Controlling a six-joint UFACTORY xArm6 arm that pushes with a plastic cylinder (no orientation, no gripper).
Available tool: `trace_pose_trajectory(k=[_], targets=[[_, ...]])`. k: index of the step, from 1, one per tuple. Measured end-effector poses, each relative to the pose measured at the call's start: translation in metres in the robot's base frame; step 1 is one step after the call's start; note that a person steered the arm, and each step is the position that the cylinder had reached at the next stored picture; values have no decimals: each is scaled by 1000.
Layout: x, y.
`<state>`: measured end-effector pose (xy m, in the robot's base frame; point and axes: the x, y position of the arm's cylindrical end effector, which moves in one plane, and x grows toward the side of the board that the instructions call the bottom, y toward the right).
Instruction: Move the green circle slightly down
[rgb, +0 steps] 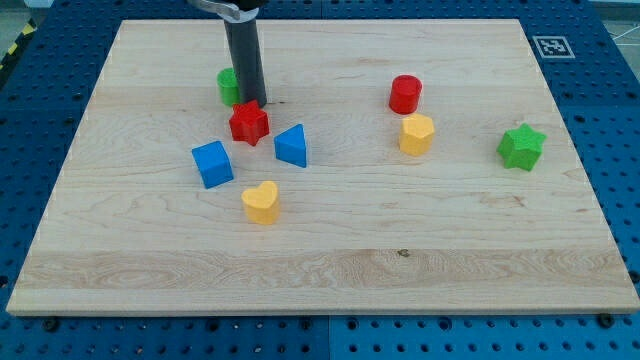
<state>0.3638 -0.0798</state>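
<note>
My tip (256, 102) has no jaws to open or clench; it is a bare rod end resting on the board (330, 250), touching or just beside the green circle (228, 86), which sits at its 9 o'clock, partly hidden behind the rod, in the board's upper left part. Just at the tip's 6 o'clock stands the red star (249, 122), so close I cannot tell whether they touch. By my judgement the step in hand is the approach: the circle has to go toward 8 o'clock, and the tip stands beside it, not above it. The next move calls for taking the tip round to the circle's 2 o'clock side, then a short nudge toward 8 o'clock, away from the red star. Outward from there: a blue triangle (292, 146) at 5 o'clock, a blue cube (212, 164) at 7 o'clock, a yellow heart (261, 202) below them. Well off at 3 o'clock are a red cylinder (405, 94), a yellow block (417, 134) just under it, and a green star (521, 147). Count: two green, two red, two blue, two yellow, eight blocks in all.
</note>
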Motion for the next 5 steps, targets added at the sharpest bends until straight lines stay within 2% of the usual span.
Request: trace_pose_trajectory(k=[1,3,4,5], targets=[[-2,16],[-47,-2],[-45,-24],[-11,-74]])
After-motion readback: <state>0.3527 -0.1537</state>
